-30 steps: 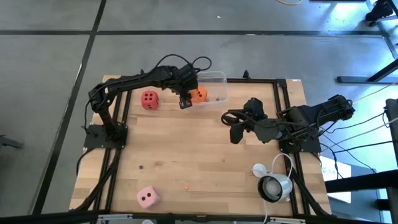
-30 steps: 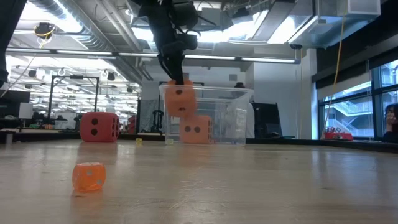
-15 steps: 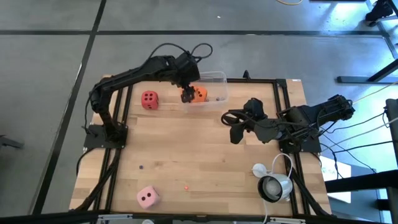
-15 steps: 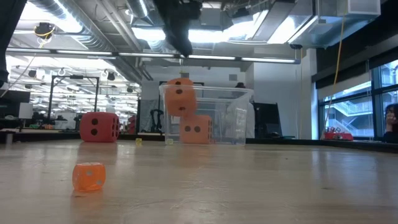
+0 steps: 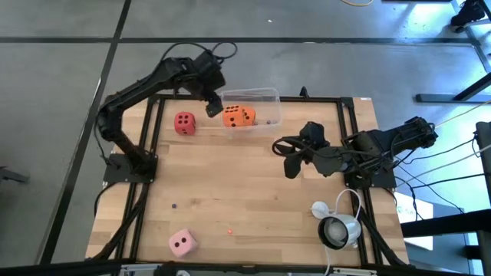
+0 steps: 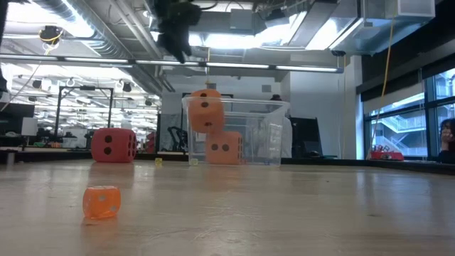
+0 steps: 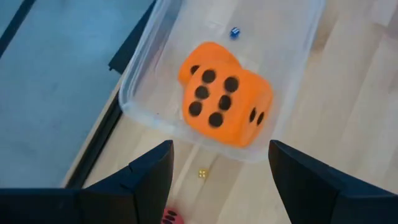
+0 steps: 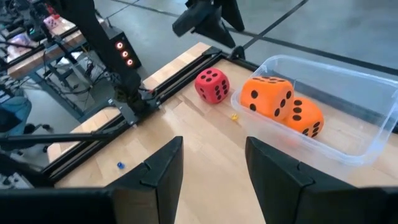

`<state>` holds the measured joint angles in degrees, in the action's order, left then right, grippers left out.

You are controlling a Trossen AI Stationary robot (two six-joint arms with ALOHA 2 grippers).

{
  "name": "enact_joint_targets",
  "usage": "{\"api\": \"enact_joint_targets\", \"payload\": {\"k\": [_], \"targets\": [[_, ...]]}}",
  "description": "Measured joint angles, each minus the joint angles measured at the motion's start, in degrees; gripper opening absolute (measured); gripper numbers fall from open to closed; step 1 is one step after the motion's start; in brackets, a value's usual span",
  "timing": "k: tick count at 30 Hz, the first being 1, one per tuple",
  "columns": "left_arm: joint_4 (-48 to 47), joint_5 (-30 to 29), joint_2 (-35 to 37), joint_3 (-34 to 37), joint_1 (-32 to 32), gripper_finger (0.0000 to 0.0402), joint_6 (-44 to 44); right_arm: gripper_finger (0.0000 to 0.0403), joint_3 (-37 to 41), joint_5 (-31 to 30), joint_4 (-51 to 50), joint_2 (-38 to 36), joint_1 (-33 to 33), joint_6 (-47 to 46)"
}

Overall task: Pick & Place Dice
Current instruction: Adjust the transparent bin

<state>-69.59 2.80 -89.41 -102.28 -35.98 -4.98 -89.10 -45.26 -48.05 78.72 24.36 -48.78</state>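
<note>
Two orange dice lie in a clear plastic box (image 5: 265, 96) at the table's far middle. The upper die (image 6: 206, 110) sits tilted on the lower one (image 6: 223, 148) and against the box's left wall. They also show in the left wrist view (image 7: 227, 109) and the right wrist view (image 8: 267, 96). A red die (image 5: 184, 122) rests on the wood left of the box. A pink die (image 5: 182, 243) lies near the front left. My left gripper (image 5: 213, 105) hangs open above the box's left end, holding nothing. My right gripper (image 5: 290, 157) hovers open over the table's right middle.
A tiny orange die (image 6: 102, 201) lies near the front middle. Tiny blue (image 7: 234, 32) and yellow (image 7: 201, 174) dice lie in and beside the box. A white cable and a round metal object (image 5: 337, 228) sit at the near right. Black rails (image 5: 146, 153) frame the table.
My left gripper has let go of the upper orange die, then risen and drawn back toward the table's far left. The die stays where it was set, tilted on the other orange die inside the box.
</note>
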Motion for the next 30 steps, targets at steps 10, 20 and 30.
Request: {"api": "enact_joint_targets", "payload": {"k": [10,20,30], "targets": [[19.6,0.0,15.9,29.8,-2.7,0.0251,9.9,0.0173,0.0,1.3,-1.3,0.0,0.0,0.0],[27.0,-0.6,16.8,44.2,-1.1,0.0251,19.4,0.0173,0.0,1.3,-1.3,0.0,0.0,0.2],[29.0,-9.1,15.7,47.2,2.2,0.0251,6.0,0.0173,0.0,1.1,-1.2,0.0,0.0,-0.1]]}}
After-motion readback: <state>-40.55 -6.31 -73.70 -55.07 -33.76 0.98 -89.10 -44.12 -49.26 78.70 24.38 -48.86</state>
